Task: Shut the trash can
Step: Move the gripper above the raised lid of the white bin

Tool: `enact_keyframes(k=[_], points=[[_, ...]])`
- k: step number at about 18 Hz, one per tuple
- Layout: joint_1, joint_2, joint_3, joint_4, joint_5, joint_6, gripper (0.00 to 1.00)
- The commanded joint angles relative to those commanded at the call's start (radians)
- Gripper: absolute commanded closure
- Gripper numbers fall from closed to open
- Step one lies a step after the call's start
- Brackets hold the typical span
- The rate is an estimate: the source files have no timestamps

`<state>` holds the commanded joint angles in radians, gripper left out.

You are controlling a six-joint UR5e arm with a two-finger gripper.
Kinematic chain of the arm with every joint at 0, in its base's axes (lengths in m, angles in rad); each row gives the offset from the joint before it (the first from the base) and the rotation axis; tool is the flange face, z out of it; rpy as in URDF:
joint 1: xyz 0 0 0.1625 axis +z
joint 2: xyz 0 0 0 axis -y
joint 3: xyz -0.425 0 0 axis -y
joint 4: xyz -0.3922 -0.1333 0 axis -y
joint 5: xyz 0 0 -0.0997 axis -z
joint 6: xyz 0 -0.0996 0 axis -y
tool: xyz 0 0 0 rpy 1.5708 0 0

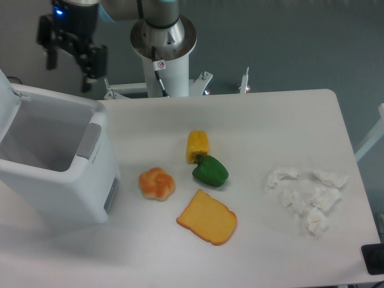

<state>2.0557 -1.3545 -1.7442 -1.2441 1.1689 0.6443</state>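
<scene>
Trash can [57, 174] is wide open, lid up at far left; closing isn't started. Gripper [69, 60] hovers above it, fingers apart, holding nothing.

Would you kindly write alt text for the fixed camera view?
A white trash can stands open at the table's left, the robot's empty end effector hanging open above its far rim. Toy peppers, a bun, toast and crumpled tissues lie to its right.

White rounded-corner table [288, 120], grey-blue floor [300, 42] beyond it, even diffuse light, soft shadows
</scene>
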Motion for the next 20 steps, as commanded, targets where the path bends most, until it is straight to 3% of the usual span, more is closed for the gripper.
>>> enact_keyframes(k=[8, 12, 20], points=[[-0.06, -0.012, 0.017, 0.006, -0.002, -0.089, 0.0], [-0.077, -0.031, 0.038, 0.072, -0.006, -0.153, 0.0], [-0.121, -0.066, 0.081, 0.089, -0.006, -0.198, 0.0]])
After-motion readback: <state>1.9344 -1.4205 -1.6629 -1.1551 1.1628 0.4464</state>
